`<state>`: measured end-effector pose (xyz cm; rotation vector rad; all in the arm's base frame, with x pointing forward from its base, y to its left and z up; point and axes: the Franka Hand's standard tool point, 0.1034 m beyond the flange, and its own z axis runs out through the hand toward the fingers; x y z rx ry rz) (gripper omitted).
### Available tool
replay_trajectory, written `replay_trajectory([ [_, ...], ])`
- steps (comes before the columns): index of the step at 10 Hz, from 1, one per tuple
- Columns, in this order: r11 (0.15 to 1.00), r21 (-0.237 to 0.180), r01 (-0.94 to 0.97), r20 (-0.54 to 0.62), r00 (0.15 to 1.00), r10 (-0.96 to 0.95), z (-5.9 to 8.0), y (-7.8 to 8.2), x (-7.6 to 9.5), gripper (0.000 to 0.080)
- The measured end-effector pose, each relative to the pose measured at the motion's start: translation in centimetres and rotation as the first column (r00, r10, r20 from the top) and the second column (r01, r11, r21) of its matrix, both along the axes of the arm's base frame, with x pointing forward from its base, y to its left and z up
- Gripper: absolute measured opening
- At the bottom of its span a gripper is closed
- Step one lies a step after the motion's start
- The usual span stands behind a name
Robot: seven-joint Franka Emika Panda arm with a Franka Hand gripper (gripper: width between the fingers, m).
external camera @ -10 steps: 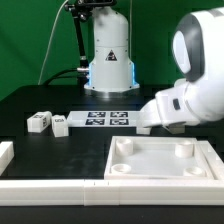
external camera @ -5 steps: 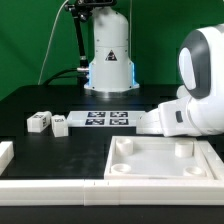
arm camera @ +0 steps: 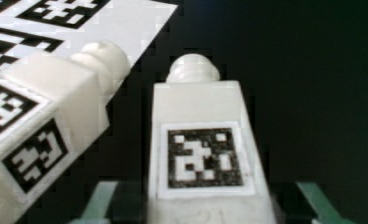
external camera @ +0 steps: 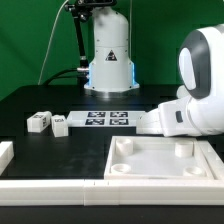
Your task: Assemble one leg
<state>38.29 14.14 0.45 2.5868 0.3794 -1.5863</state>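
In the wrist view a leg point(arm camera: 202, 140), a white block with a rounded peg end and a square tag, lies on the black table between my fingers point(arm camera: 106, 205). My gripper point(arm camera: 213, 198) is closed on the leg. A second leg point(arm camera: 48, 110) lies close beside the first. In the exterior view my gripper is hidden behind the arm's white body point(external camera: 185, 110). Two more legs point(external camera: 38, 122) point(external camera: 60, 125) stand at the exterior view's left.
The marker board point(external camera: 105, 119) lies mid-table and shows in the wrist view point(arm camera: 65, 30) beyond the second leg. The large white square panel point(external camera: 160, 165) with corner sockets lies in front. White rails lie along the front edge point(external camera: 50, 185) and left point(external camera: 5, 152).
The arm's body shifted toward the exterior view's right between one second and half a second ago. It has held still since then. The legs at the left have not moved.
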Motion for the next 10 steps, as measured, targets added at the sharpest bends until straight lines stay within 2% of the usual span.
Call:
replay_trajectory([
  [2,1.000,0.000,0.003,-0.002,1.000,-0.003,0.2,0.0,0.0,0.0289],
  [3,1.000,0.001,0.006,0.004,1.000,-0.006,1.0,0.0,0.4,0.0289],
  [5,1.000,-0.001,0.021,-0.010,1.000,-0.021,4.1,-0.1,0.9,0.0290],
  [8,0.999,-0.008,0.036,-0.027,0.999,-0.036,8.1,-0.7,2.0,0.0290],
  [10,0.999,-0.001,0.039,-0.002,0.999,-0.039,7.7,-0.6,2.2,0.0290],
])
